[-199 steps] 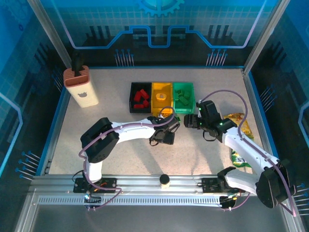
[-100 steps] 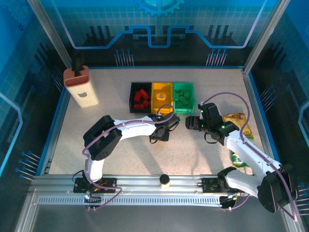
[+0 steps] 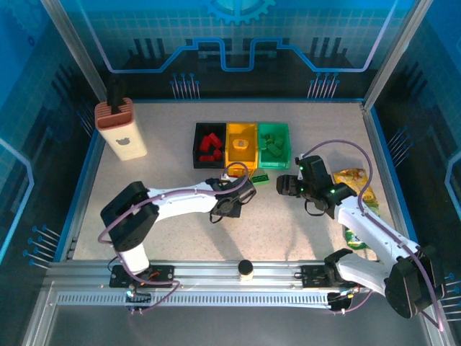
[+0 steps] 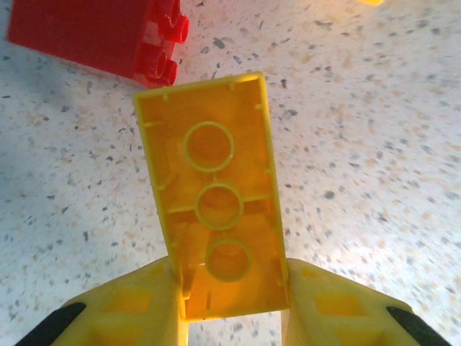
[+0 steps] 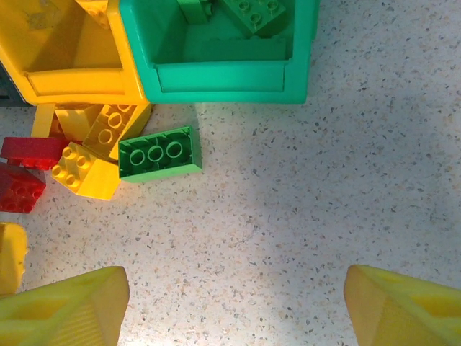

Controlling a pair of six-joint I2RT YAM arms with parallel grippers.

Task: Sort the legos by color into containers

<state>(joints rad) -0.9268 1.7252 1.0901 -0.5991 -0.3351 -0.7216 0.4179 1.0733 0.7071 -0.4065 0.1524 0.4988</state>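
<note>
My left gripper is shut on a yellow lego, gripped by its near end with the hollow underside facing the camera. It hangs just above the table, short of a red lego. From above, the left gripper sits just in front of the loose pile. My right gripper is open over bare table, right of a green lego, a yellow lego and red legos. The black container, yellow container and green container stand side by side behind them.
A beige holder stands at the back left. Snack packets lie by the right arm near the right wall. A small black-and-yellow knob sits on the front rail.
The left gripper has shut on the yellow lego and drawn back a little toward the near left. The right gripper has barely shifted and stays open.
</note>
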